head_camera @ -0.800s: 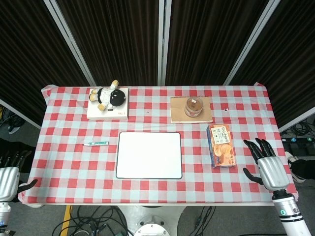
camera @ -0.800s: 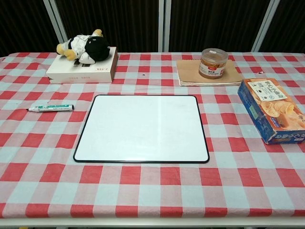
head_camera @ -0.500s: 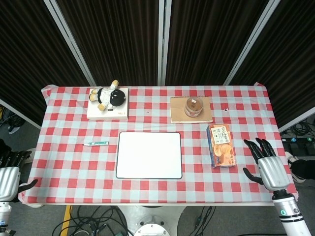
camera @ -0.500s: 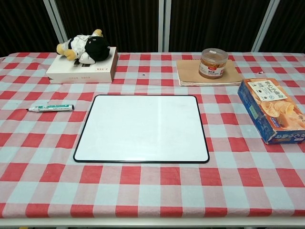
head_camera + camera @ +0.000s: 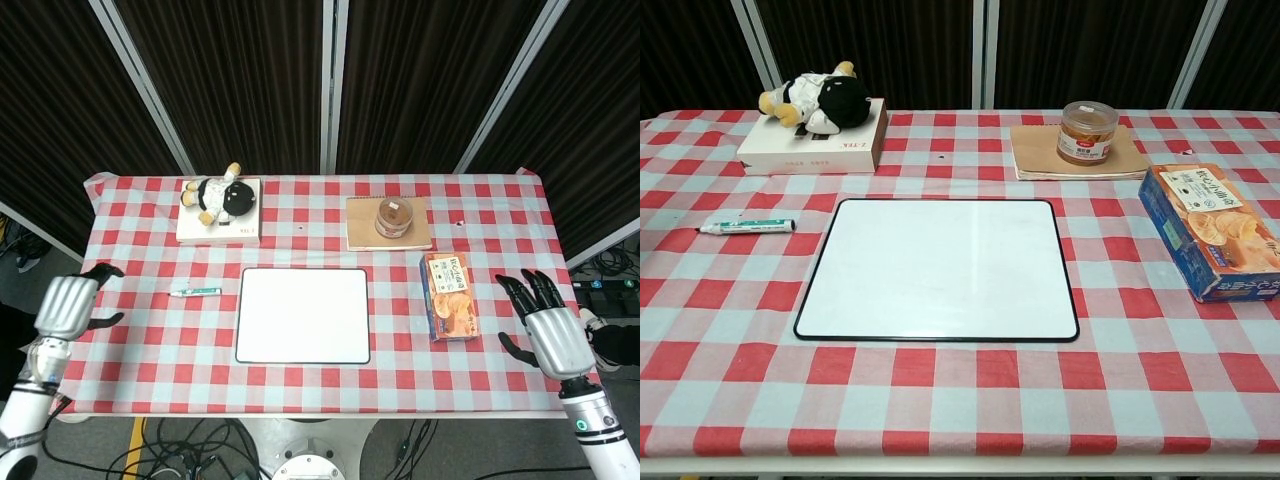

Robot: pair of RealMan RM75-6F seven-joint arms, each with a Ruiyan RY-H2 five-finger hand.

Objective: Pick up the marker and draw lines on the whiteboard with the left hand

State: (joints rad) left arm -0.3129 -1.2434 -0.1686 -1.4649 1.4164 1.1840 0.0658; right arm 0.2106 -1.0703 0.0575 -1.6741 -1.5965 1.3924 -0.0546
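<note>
A green and white marker (image 5: 195, 292) (image 5: 746, 227) lies flat on the checked cloth, left of the blank whiteboard (image 5: 303, 315) (image 5: 937, 270). My left hand (image 5: 70, 305) hovers over the table's left edge, well to the left of the marker, fingers apart and holding nothing. At the right edge of the table my right hand (image 5: 545, 329) is open too, just right of the snack box. Neither hand shows in the chest view.
A plush toy (image 5: 222, 195) lies on a white box (image 5: 219, 226) at the back left. A jar (image 5: 394, 217) stands on a brown board (image 5: 389, 236) at the back. An orange and blue snack box (image 5: 450, 296) lies right of the whiteboard.
My left hand has moved from the lower left corner forward and right, over the table's left edge, toward the marker. The right hand has barely shifted.
</note>
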